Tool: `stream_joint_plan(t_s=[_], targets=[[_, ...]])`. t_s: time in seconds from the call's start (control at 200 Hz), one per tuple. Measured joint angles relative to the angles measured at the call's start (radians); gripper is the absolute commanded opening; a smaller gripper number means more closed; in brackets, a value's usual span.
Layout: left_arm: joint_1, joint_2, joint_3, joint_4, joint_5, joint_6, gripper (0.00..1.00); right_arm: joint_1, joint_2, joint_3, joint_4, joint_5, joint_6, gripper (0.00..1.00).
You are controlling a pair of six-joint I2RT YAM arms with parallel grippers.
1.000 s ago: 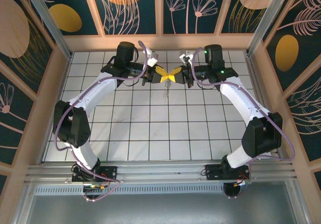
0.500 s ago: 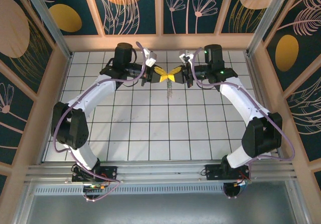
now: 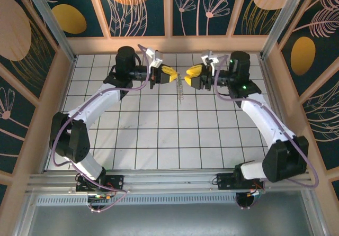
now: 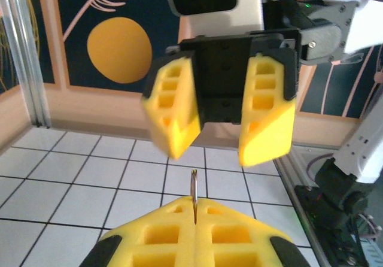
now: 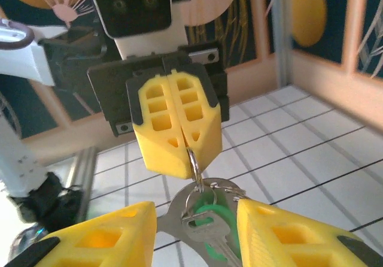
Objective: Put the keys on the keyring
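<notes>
Right wrist cam: left gripper [image 5: 182, 153] clamped tight on keyring [image 5: 194, 164]; keys [image 5: 209, 222], incl. green one, dangle below it. Left wrist cam gives keyring edge-on, plus right gripper [image 4: 218, 150], jaws part open, gripping nothing.

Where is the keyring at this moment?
In the right wrist view the keyring hangs from the shut left pincer, keys dangling below; from above it is between that and the right pincer.
</notes>
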Motion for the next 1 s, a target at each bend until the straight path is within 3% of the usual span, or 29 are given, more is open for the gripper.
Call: stream_joint_plan(t_s=[0.395, 0.746, 1.001], targets=[[0.000, -0.021, -0.120, 0.356, -0.090, -0.254, 0.00, 0.018, -0.162, -0.367, 0.472, 0.356, 0.266, 0.46], [-0.022, -0.023, -0.207, 0.637, -0.122, -0.463, 0.00, 0.121, -0.140, -0.385, 0.597, 0.466, 0.283, 0.47], [-0.032, -0.023, -0.219, 0.701, -0.121, -0.513, 0.00, 0.172, -0.070, -0.353, 0.596, 0.488, 0.259, 0.46]])
